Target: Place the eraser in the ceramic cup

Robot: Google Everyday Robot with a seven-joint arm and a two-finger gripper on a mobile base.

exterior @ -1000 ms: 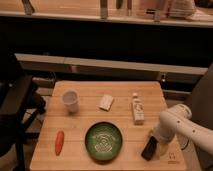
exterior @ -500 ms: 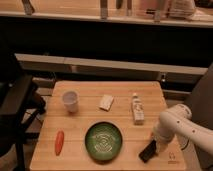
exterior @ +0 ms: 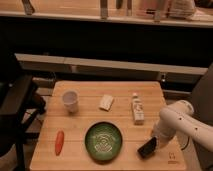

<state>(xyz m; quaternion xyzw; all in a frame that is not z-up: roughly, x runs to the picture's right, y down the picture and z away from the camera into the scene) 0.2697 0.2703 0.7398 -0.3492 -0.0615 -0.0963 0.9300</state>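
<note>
Camera view: the gripper (exterior: 155,138) is sitting low at the near right corner of the table (exterior: 85,89), at the end of the white arm (exterior: 176,119). The fingers are pressed nearly together and appear to be pinching the upper end of the eraser (exterior: 147,148). The eraser is slanting down from the fingertips, its lower end at or just off the wood; I cannot tell which. The cup (exterior: 70,101) is standing upright and well apart from the fingers, at the far side of the table beyond the green bowl (exterior: 88,134), which is lying between them. A small bottle (exterior: 137,111) is lying near the fingers on the far side, with a pale block (exterior: 106,102) farther off and an orange stick (exterior: 59,142) farthest away. Judgement: the step in hand is securing the grip and lifting. To do it well, be raising the eraser straight up until it is clearing the bowl rim and bottle. Then be carrying it high over the bowl and lowering it end-first into the cup mouth, since it looks too long to go in flat.
</note>
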